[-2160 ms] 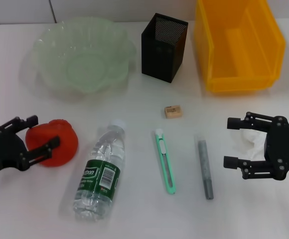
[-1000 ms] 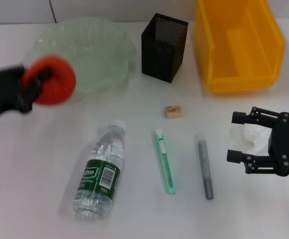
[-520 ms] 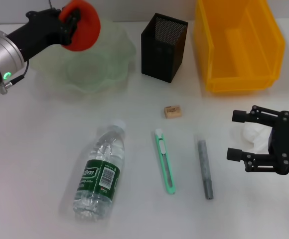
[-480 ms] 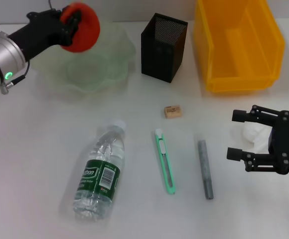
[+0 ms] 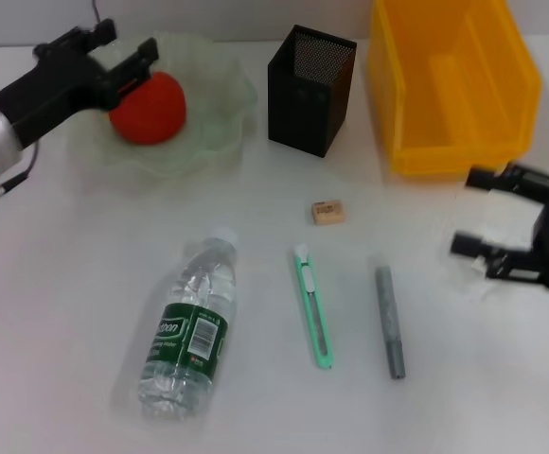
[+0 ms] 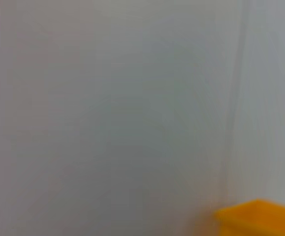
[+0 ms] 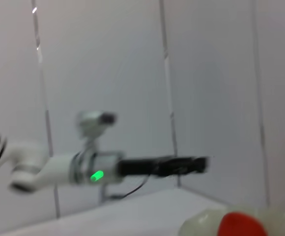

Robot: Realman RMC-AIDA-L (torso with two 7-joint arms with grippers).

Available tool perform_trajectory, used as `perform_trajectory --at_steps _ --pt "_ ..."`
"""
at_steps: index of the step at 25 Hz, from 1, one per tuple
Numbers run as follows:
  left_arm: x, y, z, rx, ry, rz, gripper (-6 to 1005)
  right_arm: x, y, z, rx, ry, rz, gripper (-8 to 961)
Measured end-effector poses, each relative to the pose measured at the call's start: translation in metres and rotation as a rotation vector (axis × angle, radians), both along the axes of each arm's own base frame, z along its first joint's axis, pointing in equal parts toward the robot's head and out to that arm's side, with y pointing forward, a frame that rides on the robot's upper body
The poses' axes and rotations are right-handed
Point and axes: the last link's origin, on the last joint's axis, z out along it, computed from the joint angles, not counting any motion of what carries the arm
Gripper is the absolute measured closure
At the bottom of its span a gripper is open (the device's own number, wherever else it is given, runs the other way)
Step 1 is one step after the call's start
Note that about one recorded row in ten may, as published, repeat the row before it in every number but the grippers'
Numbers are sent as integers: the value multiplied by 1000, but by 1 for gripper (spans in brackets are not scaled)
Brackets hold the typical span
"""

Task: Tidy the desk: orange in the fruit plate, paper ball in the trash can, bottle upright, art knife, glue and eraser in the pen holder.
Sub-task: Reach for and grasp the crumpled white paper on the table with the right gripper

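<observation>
orange lies in fruit plate, left gripper jaws released; right gripper jaws spread; five items remain.

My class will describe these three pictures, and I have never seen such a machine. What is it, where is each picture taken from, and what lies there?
It is a robot with two arms, each ending in a black gripper. One picture looks down from its head; the other two come from cameras on its wrists and mostly show the wall.

On the desk stand a fruit plate, a pen holder and a trash can. A bottle, art knife, glue and eraser lie loose.

The left gripper is open above the orange, which sits in the plate. The right gripper is open over the paper ball. Nothing is held.
</observation>
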Motion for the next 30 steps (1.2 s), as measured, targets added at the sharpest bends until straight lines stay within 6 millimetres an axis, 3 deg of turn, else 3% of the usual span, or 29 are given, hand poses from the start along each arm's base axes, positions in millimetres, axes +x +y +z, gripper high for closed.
perform_trajectory --at_steps 1,4,5,6,7,8,9,10,11,12,14,22,25,30 --pt "-3 -13 4 -5 -19 -33 450 1 -1 8 22 29 -20 119" --pt "-4 -20 6 -8 -28 -54 392 6 -4 28 73 77 -87 119" --pt "-19 -52 11 -24 -17 -98 373 7 -4 37 93 93 -118 119" --pt "-28 -70 11 -30 -5 -107 354 8 -4 44 94 106 -147 119" --pt "-28 -70 11 -30 -5 -107 322 6 -2 60 79 103 -199 119" --pt "-36 -85 11 -28 8 -114 289 6 -2 60 79 103 -199 120" --pt "-36 -85 11 -28 8 -114 257 4 -1 67 59 83 -221 120" --pt "-49 -116 7 -34 38 -130 225 -1 1 74 29 51 -252 120" --pt "-53 -127 4 -52 48 -133 193 -7 5 80 -1 -6 -279 120" --pt "-53 -127 4 -52 48 -133 160 -20 13 86 -62 -129 -333 120" --pt "-60 -144 1 -85 56 -122 128 -28 18 86 -97 -201 -364 120" --pt "-63 -143 -1 -87 60 -106 127 -94 57 72 -200 -652 -619 129" --pt "-62 -143 -2 -91 60 -110 127 -103 66 56 -211 -768 -654 137" --pt "-61 -142 -2 -89 65 -111 127 -101 76 29 -203 -908 -689 150"
